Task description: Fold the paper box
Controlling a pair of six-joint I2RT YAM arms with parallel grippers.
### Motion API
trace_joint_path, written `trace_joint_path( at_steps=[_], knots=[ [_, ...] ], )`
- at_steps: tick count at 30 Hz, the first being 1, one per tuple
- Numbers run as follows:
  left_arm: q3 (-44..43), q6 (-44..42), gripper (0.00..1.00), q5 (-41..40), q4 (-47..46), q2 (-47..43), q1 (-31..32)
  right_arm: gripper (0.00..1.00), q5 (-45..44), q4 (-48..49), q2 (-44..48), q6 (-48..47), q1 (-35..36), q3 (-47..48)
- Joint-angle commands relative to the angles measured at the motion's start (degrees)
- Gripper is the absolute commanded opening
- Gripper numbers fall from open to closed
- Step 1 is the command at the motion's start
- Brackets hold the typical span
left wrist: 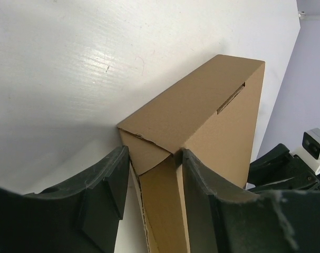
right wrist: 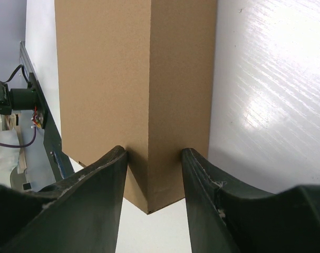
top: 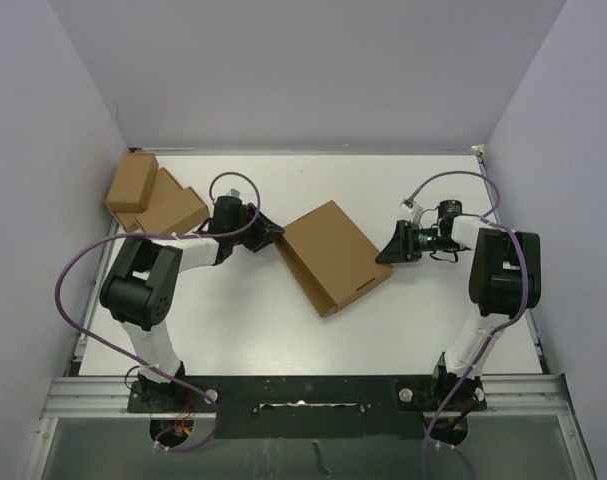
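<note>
As seen from above, found paper box (top: 331, 255) mid-frame on bench (top: 283, 180), long axis upper left to lower right, left gripper (top: 266, 233) clamped on its left corner, right gripper (top: 391, 247) clamped on the opposite right corner.

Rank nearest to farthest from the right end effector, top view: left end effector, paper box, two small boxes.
1. paper box, centre, gripped by right end effector.
2. left end effector, box's opposite corner.
3. small boxes, far-left back corner.
</note>
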State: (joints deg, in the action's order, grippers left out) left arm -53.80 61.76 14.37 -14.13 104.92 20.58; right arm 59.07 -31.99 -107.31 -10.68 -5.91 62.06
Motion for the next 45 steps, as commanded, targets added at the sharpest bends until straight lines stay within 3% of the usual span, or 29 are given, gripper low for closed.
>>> trace_joint_path(
  at_steps=[1, 4, 9, 12, 19, 26, 31, 33, 40, 45],
  knots=[
    [-0.61, -2.21, 0.37, 3.16, 0.13, 0.50, 0.64, 0.43, -4.36, -0.09, -1.53, -2.26, 0.97, 0.60],
    [-0.06, -2.87, 0.49, 3.67, -0.63, -0.88, 0.22, 0.43, -4.31, -0.09, -1.51, -2.34, 0.99, 0.60],
    [0.36, -2.79, 0.50, 4.57, -0.48, -1.73, -0.49, 0.43, -4.31, -0.09, -1.55, -2.33, 0.99, 0.60],
    [0.03, -2.55, 0.46, 5.29, -0.24, -1.28, -0.69, 0.43, -4.31, -0.21, -1.52, -2.35, 0.99, 0.60],
    [-0.72, -2.87, 0.24, 6.17, 0.54, -0.16, -0.70, 0.43, -4.31, -0.14, -1.54, -2.33, 0.98, 0.60],
    [-0.43, -3.29, 0.13, 7.06, -0.23, 0.22, -0.70, 0.43, -4.31, -0.20, -1.55, -2.33, 0.99, 0.60],
    [0.79, -4.78, 0.13, 8.75, -3.46, -0.87, -1.01, 0.43, -4.31, -0.18, -1.51, -2.42, 1.01, 0.68],
    [2.00, -4.68, 0.23, 9.71, -5.34, -1.47, -1.36, 0.43, -4.29, -0.22, -1.55, -2.42, 0.92, 0.69],
    [9.42, -5.78, 0.79, 8.74, -9.51, -8.13, -1.68, 0.43, -4.15, -0.27, -1.53, -2.42, 0.88, 0.69],
    [15.08, -7.60, 0.97, 7.22, -9.63, -15.89, -1.64, 0.43, -4.16, -0.28, -1.46, -2.46, 0.90, 0.69]
  ],
)
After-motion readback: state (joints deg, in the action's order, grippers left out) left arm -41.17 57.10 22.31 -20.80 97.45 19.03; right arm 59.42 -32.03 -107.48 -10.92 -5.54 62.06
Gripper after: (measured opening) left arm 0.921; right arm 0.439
